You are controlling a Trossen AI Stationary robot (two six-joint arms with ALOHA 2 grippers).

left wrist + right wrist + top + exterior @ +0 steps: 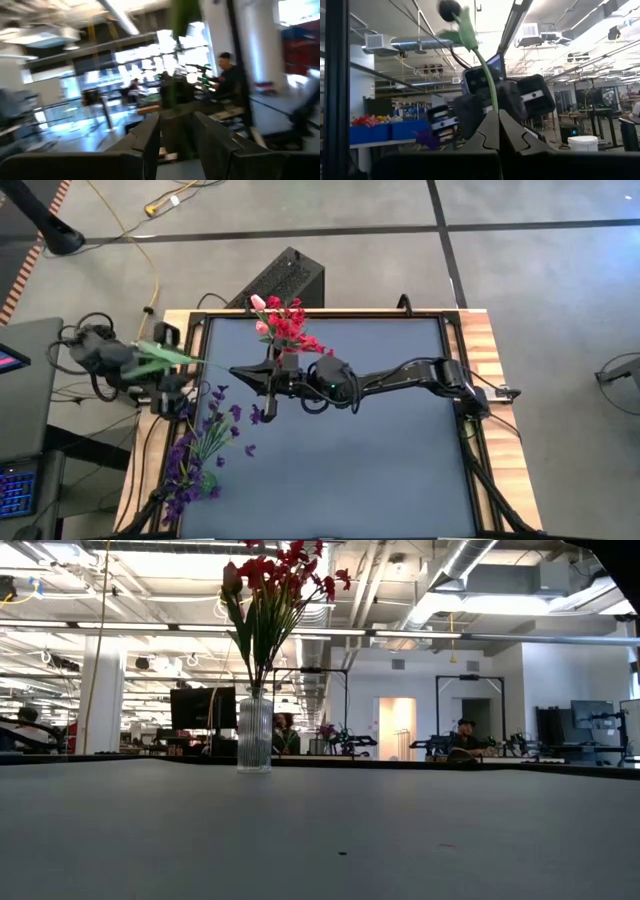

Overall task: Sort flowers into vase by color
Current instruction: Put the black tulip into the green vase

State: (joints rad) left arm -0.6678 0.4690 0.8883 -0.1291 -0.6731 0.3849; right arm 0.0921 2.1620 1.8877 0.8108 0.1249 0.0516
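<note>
The table [340, 470] is spanned by the right arm, reaching across from the right edge to the left of centre. The left arm is held at the table's left edge. A clear ribbed vase [254, 736] is seen near the far edge, with red flowers [290, 320] and a pink bud [258, 303] standing in it. Purple flowers [200, 455] are spread flat at the near left. The right gripper [270, 395] is pressed together on a thin green stem [490, 87]. The left gripper [168, 385] is seen with its jaws slightly parted around a blurred green stalk [177, 55] — whether it is pinched cannot be told.
</note>
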